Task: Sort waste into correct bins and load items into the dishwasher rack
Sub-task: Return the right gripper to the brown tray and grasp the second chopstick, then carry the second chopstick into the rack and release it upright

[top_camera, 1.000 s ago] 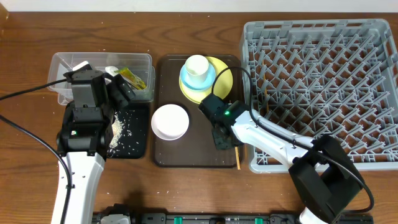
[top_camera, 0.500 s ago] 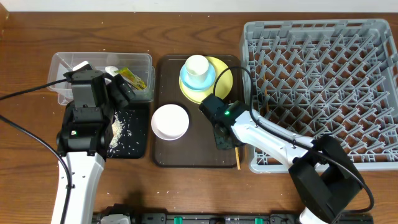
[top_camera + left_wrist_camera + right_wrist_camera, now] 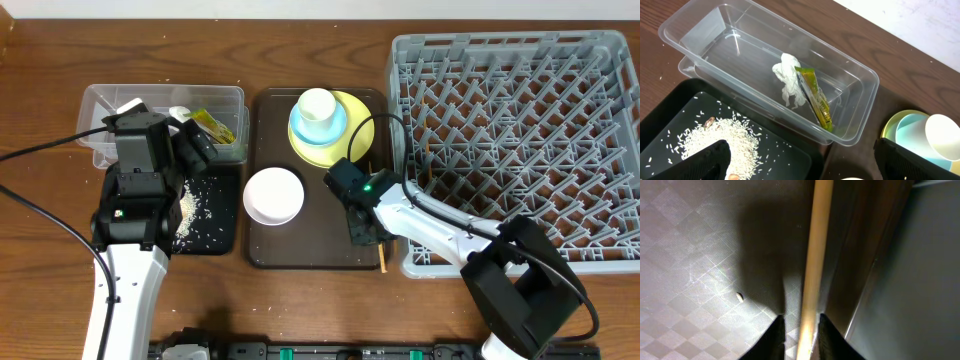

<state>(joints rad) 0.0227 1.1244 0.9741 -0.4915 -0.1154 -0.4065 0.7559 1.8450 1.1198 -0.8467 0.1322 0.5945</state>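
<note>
Right wrist view puts the right gripper low over the brown serving tray, its two dark fingertips standing close on either side of a wooden chopstick that lies along the tray's right edge (whether they actually pinch it I cannot tell, since a thin bright gap shows on one side). A single small crumb sits on the tray's textured floor just beside the left fingertip. From overhead, that arm reaches to the tray's lower right corner, and the chopstick's lower end pokes out past the tray rim next to the dishwasher rack, where what looks like the other chopstick stands among the pegs near the left wall. Farther out on the same tray rest the white bowl and, at the back, the yellow plate carrying the light blue dish with the white cup inside it. The left gripper hangs with its fingers spread wide and empty above the black tray scattered with rice; behind it the clear tub holds the crumpled tissue and the snack wrapper, touching each other.
</note>
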